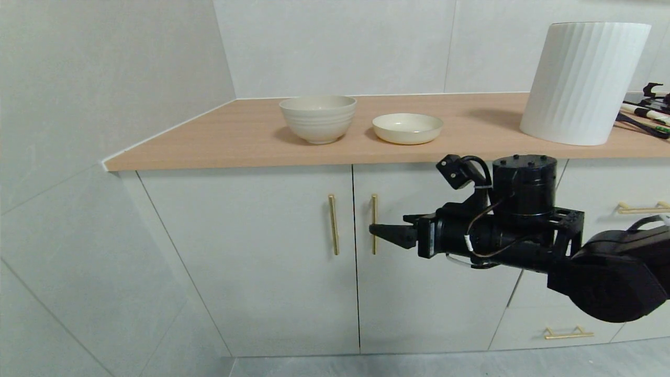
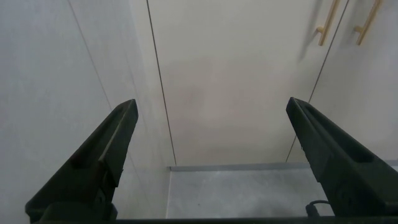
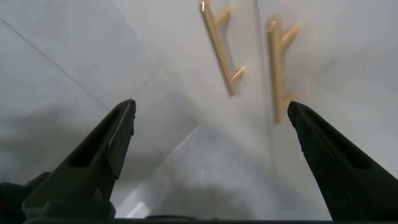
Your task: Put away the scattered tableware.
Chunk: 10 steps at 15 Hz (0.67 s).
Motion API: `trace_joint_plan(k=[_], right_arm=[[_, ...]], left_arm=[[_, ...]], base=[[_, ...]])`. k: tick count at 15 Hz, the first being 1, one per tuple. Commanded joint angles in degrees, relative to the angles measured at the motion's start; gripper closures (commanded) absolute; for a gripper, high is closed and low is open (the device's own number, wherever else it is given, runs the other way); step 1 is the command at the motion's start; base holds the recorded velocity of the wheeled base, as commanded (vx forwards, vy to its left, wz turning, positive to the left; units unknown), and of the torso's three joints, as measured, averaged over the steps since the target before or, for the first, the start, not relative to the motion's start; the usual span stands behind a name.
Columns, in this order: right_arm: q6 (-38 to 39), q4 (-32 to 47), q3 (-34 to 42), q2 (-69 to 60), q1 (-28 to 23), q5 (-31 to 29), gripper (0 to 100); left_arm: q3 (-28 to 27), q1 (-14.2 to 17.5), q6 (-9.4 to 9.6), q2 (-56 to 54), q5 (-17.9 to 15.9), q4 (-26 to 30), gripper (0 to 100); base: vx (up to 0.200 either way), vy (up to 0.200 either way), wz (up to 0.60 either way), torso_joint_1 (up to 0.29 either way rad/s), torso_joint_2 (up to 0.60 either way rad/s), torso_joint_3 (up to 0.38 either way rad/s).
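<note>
Hovering near the door handle (image 1: 374,209), the right hand (image 1: 372,229) is spread; the left hand (image 2: 212,106), facing the cabinet (image 2: 236,81), is spread too. Bowl (image 1: 318,118) and dish (image 1: 408,128) sit side by side on the worktop (image 1: 235,136).

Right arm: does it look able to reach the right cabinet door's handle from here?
Probably yes. The right gripper is open and level with the right door's handle, pointing at it, with nothing between them. The bowl and plate sit above on the counter, out of the way.
</note>
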Motion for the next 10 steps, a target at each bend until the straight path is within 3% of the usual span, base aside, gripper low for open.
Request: trace_joint_plan(k=[1,10], right_arm=[[2.72,-1.61,-3.61,7.26,0.27,-0.15,0],[5.71,-2.49,-7.92,13.76,-0.43,-0.76,0]], left_arm=[[0.00,0.01,0.04,0.02,0.01,-0.04,0],[0.00,0.01,0.30,0.02,0.01,-0.04,0]], base=[[0.000,0.000,0.00,0.000,0.00,0.000],[0.000,0.000,0.00,0.000,0.00,0.000]])
